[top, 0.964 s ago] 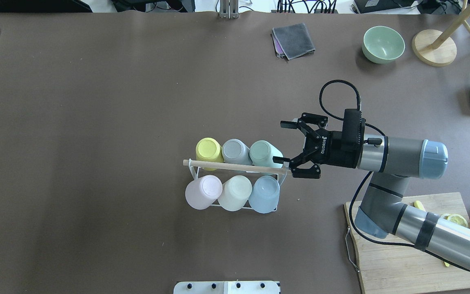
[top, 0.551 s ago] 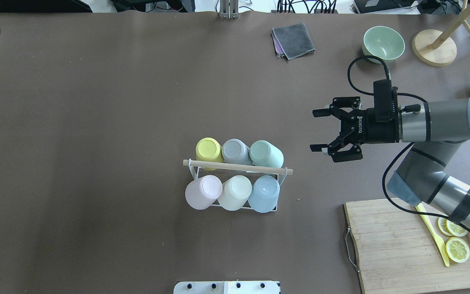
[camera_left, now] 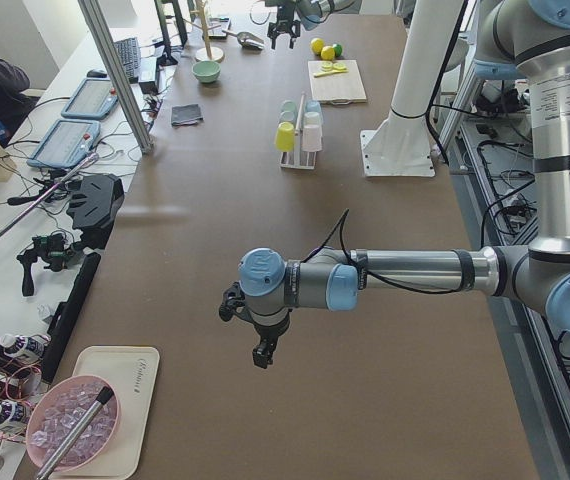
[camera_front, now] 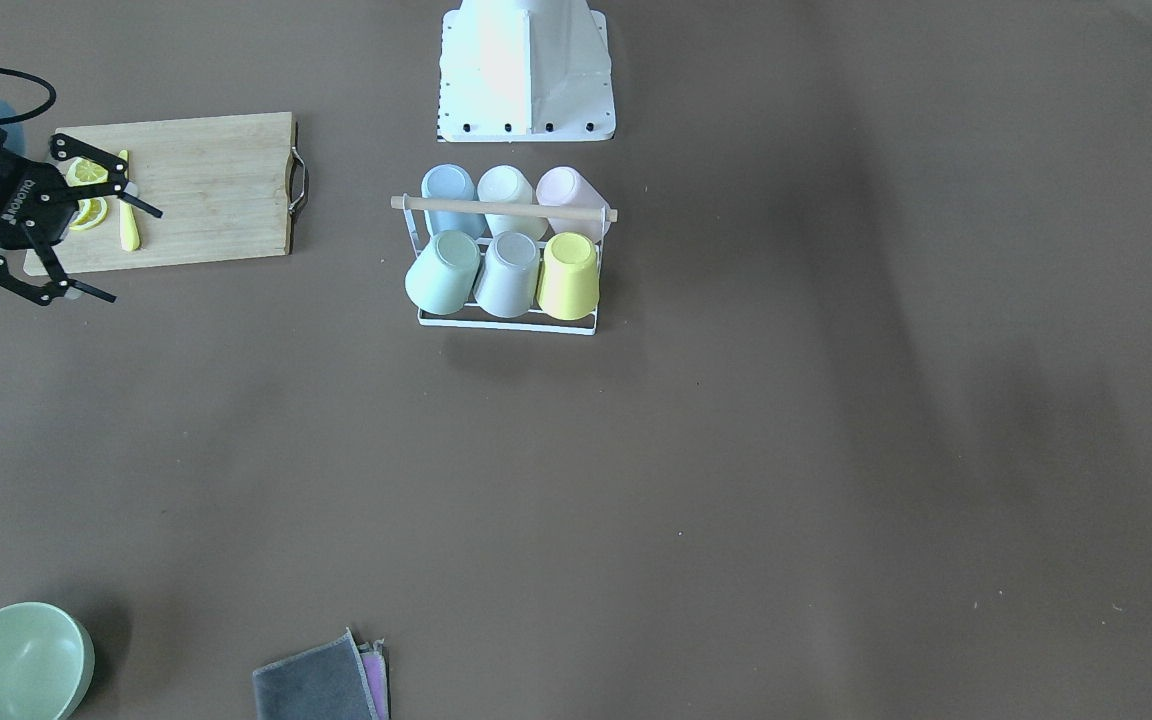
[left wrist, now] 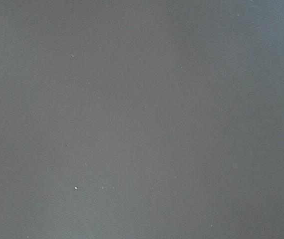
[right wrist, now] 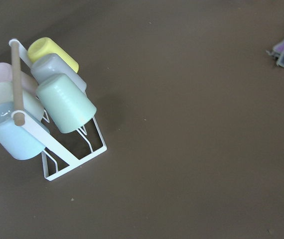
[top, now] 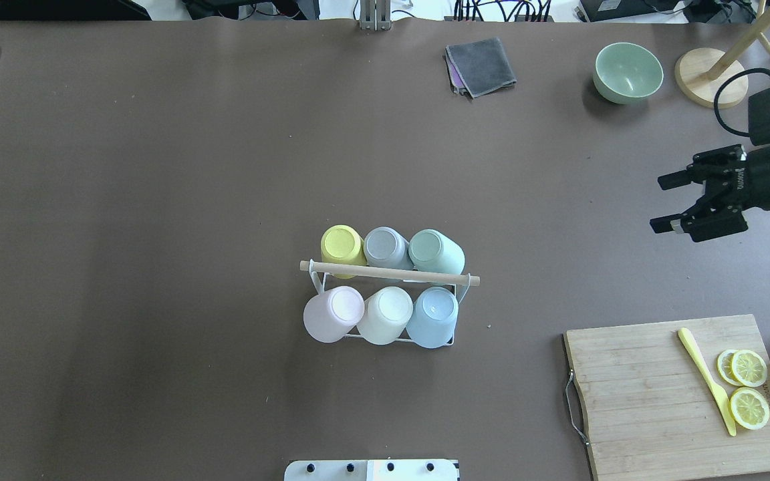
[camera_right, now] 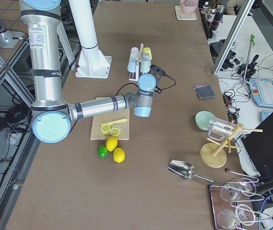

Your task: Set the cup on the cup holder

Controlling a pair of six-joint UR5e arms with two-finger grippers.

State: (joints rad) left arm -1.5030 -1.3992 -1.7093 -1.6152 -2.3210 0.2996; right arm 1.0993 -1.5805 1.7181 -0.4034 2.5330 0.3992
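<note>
Right end effector (top: 659, 202), released and empty, has been withdrawn from the cup holder (top: 389, 272) to above the open table between the cutting board and the green bowl. Mint cup (top: 436, 251) is left seated on its prong; placement judged complete. Left end effector (camera_left: 250, 335): open and empty above the table.

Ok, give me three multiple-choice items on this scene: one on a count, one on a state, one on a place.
1. How many cups sit on the cup holder?
A. four
B. five
C. six

2. The right gripper is:
A. open and empty
B. shut on a cup
C. shut on the cup holder

3. The lemon slices lie:
A. on the cutting board
B. in the cup holder
C. in the right gripper

Answers:
1 C: two rows of three cups show on the rack.
2 A: its jaws stand apart with nothing between them.
3 A: they lie on the wood beside the yellow knife.
</note>
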